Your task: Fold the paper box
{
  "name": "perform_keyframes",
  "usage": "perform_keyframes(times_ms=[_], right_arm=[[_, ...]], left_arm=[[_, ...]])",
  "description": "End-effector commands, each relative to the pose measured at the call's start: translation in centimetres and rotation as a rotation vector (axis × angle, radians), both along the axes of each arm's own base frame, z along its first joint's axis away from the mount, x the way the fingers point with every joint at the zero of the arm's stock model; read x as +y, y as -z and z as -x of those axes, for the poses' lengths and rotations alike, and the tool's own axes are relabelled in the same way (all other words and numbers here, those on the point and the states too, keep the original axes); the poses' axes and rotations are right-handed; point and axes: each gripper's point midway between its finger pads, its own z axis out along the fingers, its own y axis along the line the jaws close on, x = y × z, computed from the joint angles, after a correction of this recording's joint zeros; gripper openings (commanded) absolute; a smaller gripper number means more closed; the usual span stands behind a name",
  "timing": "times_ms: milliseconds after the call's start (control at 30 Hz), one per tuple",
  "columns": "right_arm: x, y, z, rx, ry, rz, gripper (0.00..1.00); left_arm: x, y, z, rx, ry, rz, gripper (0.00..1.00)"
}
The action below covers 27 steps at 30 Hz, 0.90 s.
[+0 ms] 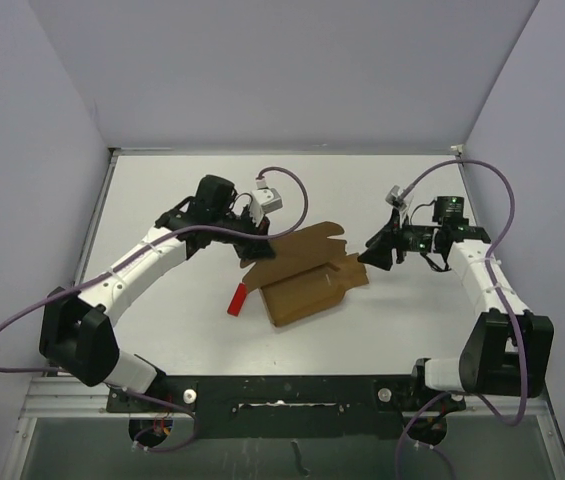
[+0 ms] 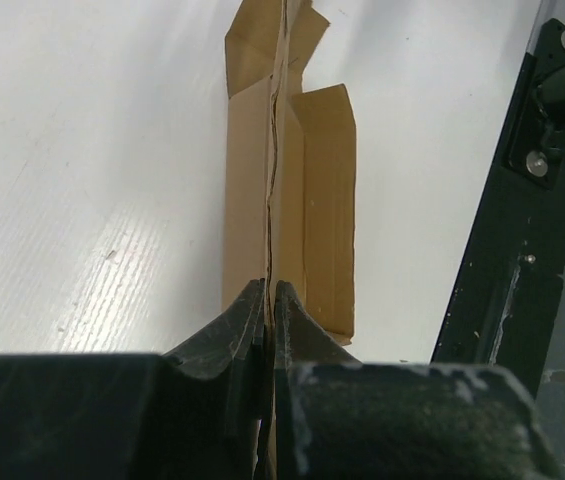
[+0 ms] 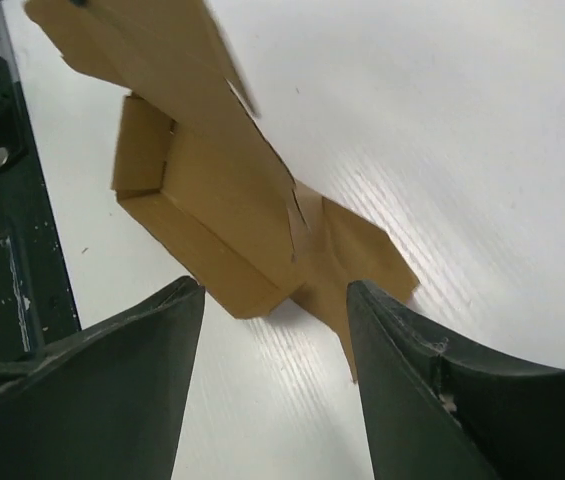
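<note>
Brown cardboard of the paper box (image 1: 307,285) is pinched between the left gripper (image 2: 269,295) fingers; the right gripper (image 3: 274,290) stands spread wide, gripping nothing.

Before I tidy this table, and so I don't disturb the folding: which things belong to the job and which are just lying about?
Job: paper box; left gripper, shut on its flap; right gripper, open, near it.
Lying about: red block, beside the box on the table.
</note>
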Motion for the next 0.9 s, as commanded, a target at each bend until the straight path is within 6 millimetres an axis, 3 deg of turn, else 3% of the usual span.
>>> perform_keyframes(times_ms=[0, 300, 467, 567, 867], right_arm=[[-1.5, 3.4, -2.8, 0.059, 0.156, 0.078, 0.6], [-1.0, 8.0, -3.9, 0.224, 0.133, 0.092, 0.62], [-0.7, 9.7, -4.4, 0.257, 0.152, 0.159, 0.6], [-0.8, 10.2, -4.7, 0.277, 0.172, 0.169, 0.58], [-0.5, 11.1, -4.8, 0.306, 0.174, 0.202, 0.38]], left_arm=[[0.8, -2.5, -1.6, -0.136, -0.079, 0.038, 0.0], [1.3, -2.6, -1.6, -0.144, -0.096, 0.043, 0.0], [1.1, -3.1, -1.3, -0.148, -0.089, 0.076, 0.0], [1.1, -2.9, -1.4, -0.143, -0.089, 0.077, 0.0], [0.8, -3.0, -0.9, -0.128, -0.063, 0.097, 0.0]])
